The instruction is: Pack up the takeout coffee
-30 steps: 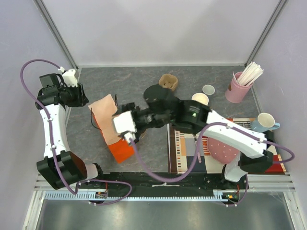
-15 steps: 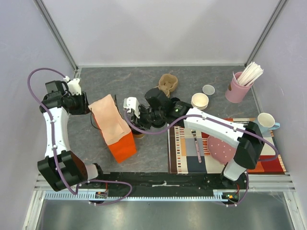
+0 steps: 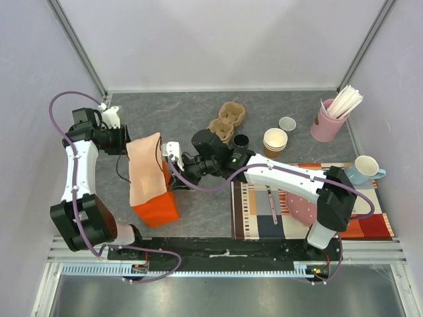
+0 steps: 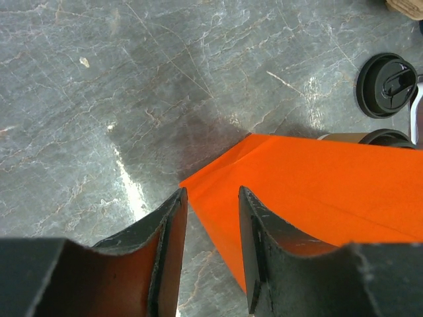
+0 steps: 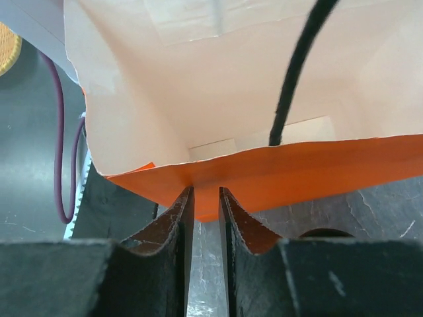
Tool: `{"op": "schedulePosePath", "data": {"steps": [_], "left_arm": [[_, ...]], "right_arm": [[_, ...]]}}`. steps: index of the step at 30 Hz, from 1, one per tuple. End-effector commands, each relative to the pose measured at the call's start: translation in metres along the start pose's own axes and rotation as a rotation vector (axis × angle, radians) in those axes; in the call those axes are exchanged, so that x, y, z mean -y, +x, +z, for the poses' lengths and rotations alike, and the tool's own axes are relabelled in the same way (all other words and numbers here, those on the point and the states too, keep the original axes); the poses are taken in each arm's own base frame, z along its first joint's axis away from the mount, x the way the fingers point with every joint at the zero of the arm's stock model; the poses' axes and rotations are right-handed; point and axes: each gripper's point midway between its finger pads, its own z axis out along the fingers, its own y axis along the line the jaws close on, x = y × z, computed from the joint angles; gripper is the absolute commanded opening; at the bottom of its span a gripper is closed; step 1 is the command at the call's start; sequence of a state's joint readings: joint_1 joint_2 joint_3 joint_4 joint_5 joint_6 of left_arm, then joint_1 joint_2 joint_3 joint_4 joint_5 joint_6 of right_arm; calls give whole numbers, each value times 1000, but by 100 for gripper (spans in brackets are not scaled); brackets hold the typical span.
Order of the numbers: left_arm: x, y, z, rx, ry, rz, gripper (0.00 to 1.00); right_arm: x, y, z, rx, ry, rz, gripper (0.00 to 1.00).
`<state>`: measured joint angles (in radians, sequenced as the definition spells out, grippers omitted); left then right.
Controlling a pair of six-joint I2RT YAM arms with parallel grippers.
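The orange paper bag (image 3: 155, 206) stands tilted at the left, its cream inside and a black cord handle showing. In the left wrist view, the takeout coffee (image 4: 386, 137) peeks out behind the bag (image 4: 317, 178); only its black lid and brown rim show. It is hidden under the right arm in the top view. My left gripper (image 3: 125, 140) is at the bag's far-left edge. Its jaws (image 4: 211, 191) are open, with the bag's corner reaching between them. My right gripper (image 3: 170, 170) is at the bag's right lip. Its jaws (image 5: 206, 191) are narrowly open, with the orange lip (image 5: 277, 178) between the tips.
A dark blue cup (image 3: 241, 140), a cardboard cup carrier (image 3: 228, 119) and a stack of paper cups (image 3: 275, 140) sit behind the right arm. Farther right are a pink holder of straws (image 3: 327, 122), a blue mug (image 3: 363, 168), and a striped mat (image 3: 254, 218) with a pink plate (image 3: 301, 208).
The right gripper came down to the bag's right lip, and its jaws narrowed a lot. The left gripper shifted right and the bag turned more upright.
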<state>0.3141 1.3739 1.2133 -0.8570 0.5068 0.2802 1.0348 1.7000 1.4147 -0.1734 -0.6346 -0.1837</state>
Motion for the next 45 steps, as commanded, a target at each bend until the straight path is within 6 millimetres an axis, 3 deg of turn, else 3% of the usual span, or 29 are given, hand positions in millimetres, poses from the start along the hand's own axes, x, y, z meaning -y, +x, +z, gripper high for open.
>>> {"op": "schedulePosePath", "data": {"steps": [1, 4, 10, 17, 22, 23, 24, 25, 27, 32, 38, 40, 45], "left_arm": [[5, -28, -5, 77, 18, 13, 43], [5, -30, -10, 92, 8, 33, 43], [-3, -41, -20, 118, -56, 75, 44], [-8, -43, -25, 121, -93, 90, 46], [-11, -41, -26, 118, -114, 97, 46], [-11, -42, -27, 118, -117, 101, 47], [-12, -41, -26, 116, -121, 103, 47], [-14, -41, -27, 114, -130, 106, 47], [-15, -41, -27, 112, -133, 109, 47], [-17, -38, -25, 100, -135, 115, 47], [-16, -39, -21, 98, -118, 104, 47], [-15, -39, -20, 99, -110, 100, 48], [-13, -42, -22, 110, -109, 108, 48]], "right_arm": [[9, -33, -7, 82, 16, -32, 28], [25, -34, -23, 78, 73, -23, 30], [68, -41, -75, 72, 235, -24, 37], [149, -25, -139, 70, 437, 61, 54], [208, -1, -152, 7, 547, 117, 56], [221, 11, -157, -51, 602, 113, 56], [231, 3, -161, -62, 637, 92, 56], [241, 29, -154, -136, 638, 134, 56], [261, 43, -150, -203, 662, 133, 57], [268, 77, -143, -333, 652, 186, 58], [255, 102, -134, -399, 589, 187, 62], [255, 119, -134, -451, 596, 205, 62], [259, 131, -131, -490, 597, 218, 61]]}}
